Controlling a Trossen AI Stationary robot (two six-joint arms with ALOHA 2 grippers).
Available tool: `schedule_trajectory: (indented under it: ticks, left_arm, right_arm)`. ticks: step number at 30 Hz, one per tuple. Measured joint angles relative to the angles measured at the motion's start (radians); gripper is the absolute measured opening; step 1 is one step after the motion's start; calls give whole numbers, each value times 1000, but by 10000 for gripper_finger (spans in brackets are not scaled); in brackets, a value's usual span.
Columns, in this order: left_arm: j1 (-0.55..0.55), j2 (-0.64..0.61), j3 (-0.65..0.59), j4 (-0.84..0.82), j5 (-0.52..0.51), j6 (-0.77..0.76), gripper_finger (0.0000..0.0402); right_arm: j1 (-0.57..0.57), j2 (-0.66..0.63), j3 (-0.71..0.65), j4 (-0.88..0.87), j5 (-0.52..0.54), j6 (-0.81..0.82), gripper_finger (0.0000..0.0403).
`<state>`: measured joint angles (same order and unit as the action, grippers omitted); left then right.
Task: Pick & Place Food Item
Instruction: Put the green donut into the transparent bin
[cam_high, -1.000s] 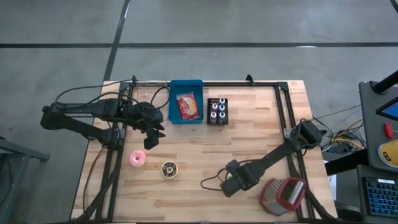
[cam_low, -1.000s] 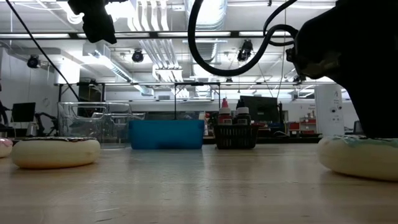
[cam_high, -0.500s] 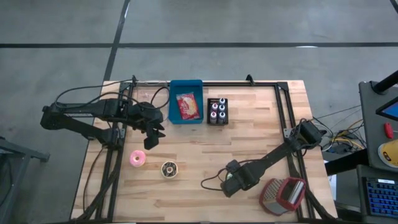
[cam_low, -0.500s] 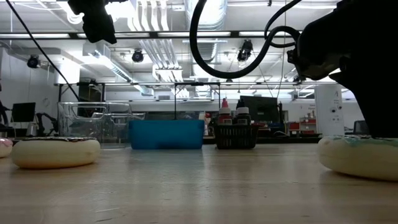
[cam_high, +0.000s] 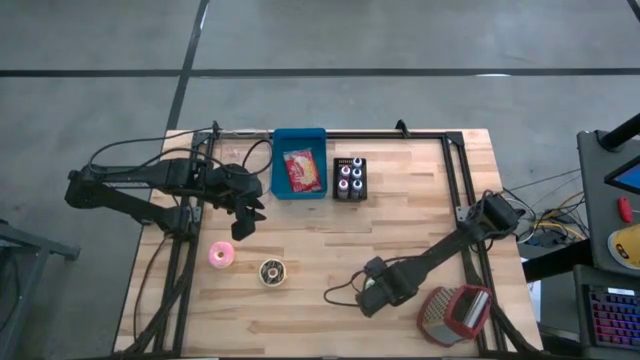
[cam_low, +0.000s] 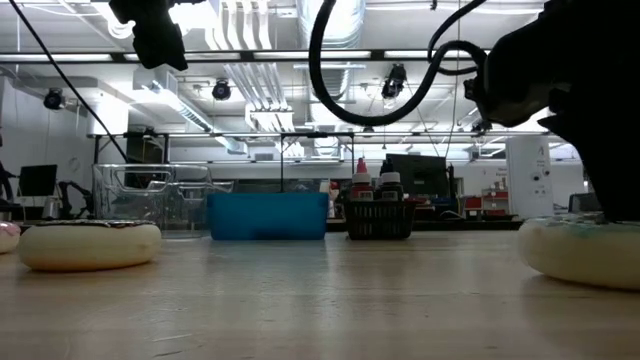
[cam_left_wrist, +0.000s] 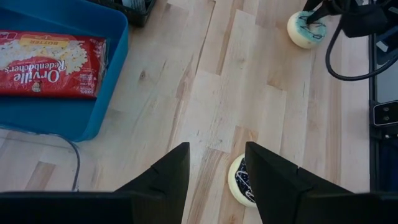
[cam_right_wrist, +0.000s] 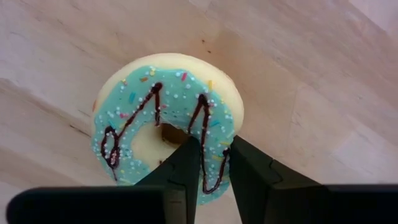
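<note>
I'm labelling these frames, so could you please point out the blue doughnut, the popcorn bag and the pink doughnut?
blue doughnut (cam_right_wrist: 134, 102): right wrist view, on its icing beside the hole.
popcorn bag (cam_left_wrist: 53, 65): left wrist view, middle of the printed face.
pink doughnut (cam_high: 219, 255): high view, on its icing ring.

We're looking past the worktop (cam_low: 300, 300) at white ceiling ducts (cam_low: 250, 60), hanging spotlights (cam_low: 222, 90) and monitors (cam_low: 38, 180); overhead, grey concrete floor (cam_high: 400, 35), dark seams

Three doughnuts are lying on the surface (cam_high: 420, 200): pink (cam_high: 219, 255), chocolate-drizzled (cam_high: 272, 272), blue-iced (cam_right_wrist: 168, 127). One blue bin (cam_high: 299, 158) is holding one popcorn packet (cam_high: 303, 171) (a bottle caddy (cam_high: 349, 179) beside it).
</note>
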<state>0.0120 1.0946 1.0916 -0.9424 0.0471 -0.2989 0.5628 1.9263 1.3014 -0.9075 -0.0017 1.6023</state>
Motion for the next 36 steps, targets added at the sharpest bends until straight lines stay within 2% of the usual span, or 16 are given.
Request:
schedule_trajectory:
  ticks: [6, 12, 19, 26, 29, 33, 36]
  left_arm:
    - [0, 0, 0, 0, 0, 0, 161]
    - [0, 0, 0, 0, 0, 0, 161]
    - [0, 0, 0, 0, 0, 0, 161]
    - [0, 0, 0, 0, 0, 0, 161]
    - [0, 0, 0, 0, 0, 0, 161]
    - [0, 0, 0, 0, 0, 0, 161]
    - [0, 0, 0, 0, 0, 0, 161]
  right_arm:
    - [0, -56, 25, -56, 65, -30, 70]
    - [2, -121, 47, -97, 261, -137, 70]
    - [-2, -147, 47, -75, 600, -424, 70]
    - [-41, -146, 47, 49, 793, -776, 70]
    - [-75, -148, 44, 127, 839, -913, 70]
    - [-138, -152, 40, 238, 840, -1115, 70]
    - [-185, -152, 19, 384, 827, -1283, 70]
